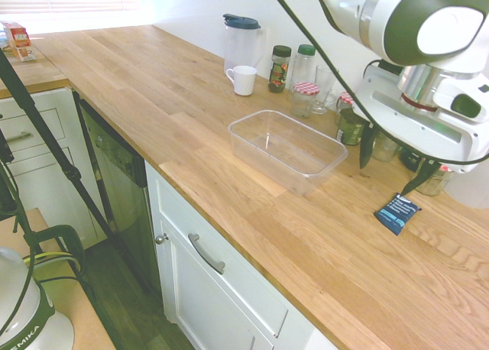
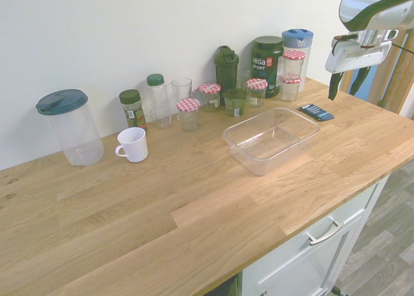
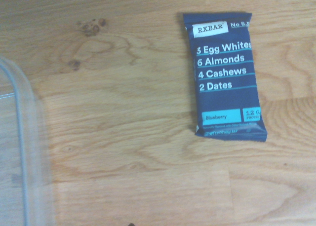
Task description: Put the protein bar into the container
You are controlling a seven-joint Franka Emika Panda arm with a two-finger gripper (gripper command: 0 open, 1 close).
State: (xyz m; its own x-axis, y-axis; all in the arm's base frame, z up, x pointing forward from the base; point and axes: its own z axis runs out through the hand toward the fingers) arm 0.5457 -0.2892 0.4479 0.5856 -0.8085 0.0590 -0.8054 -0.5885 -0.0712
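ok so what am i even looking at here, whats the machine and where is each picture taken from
It's one white robot arm; its end effector has two dark fingers, standing apart and holding nothing.

Two pictures are taken from opposite sides of a wooden counter. The third comes from a camera on the arm's wrist, looking closely down at the protein bar.

That blue packet lies on the counter beside a clear, empty plastic container. Toward the wall stand a white mug, jars with checkered lids and other bottles.
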